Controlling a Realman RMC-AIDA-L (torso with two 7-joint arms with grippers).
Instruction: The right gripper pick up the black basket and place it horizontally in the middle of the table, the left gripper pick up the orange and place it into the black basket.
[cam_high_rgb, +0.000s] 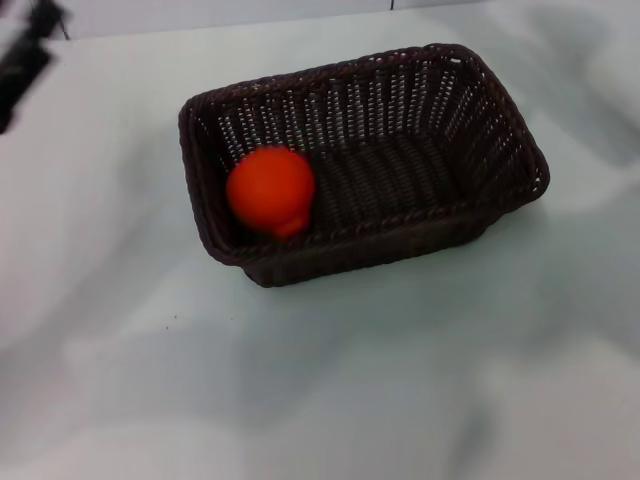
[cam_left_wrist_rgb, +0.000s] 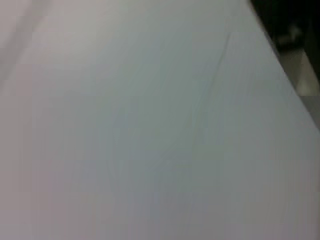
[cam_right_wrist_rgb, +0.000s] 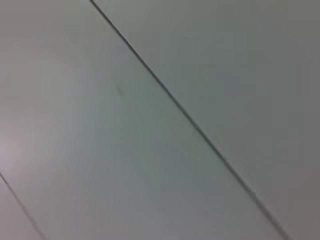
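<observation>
The black basket (cam_high_rgb: 400, 150) lies lengthwise across the middle of the white table (cam_high_rgb: 320, 380), slightly skewed, its right end farther back. The orange (cam_high_rgb: 270, 190) rests inside it at its left end, against the near wall. My left gripper (cam_high_rgb: 25, 60) shows as a dark blurred shape at the far left top corner of the head view, well away from the basket. My right gripper is out of view. The left wrist view shows only bare table (cam_left_wrist_rgb: 125, 125) and its edge. The right wrist view shows bare white surface (cam_right_wrist_rgb: 100, 150) with a thin seam line.
The table's far edge (cam_high_rgb: 250, 25) runs behind the basket. In the left wrist view a dark area (cam_left_wrist_rgb: 295, 25) lies beyond the table edge. A thin seam (cam_right_wrist_rgb: 190, 120) crosses the right wrist view.
</observation>
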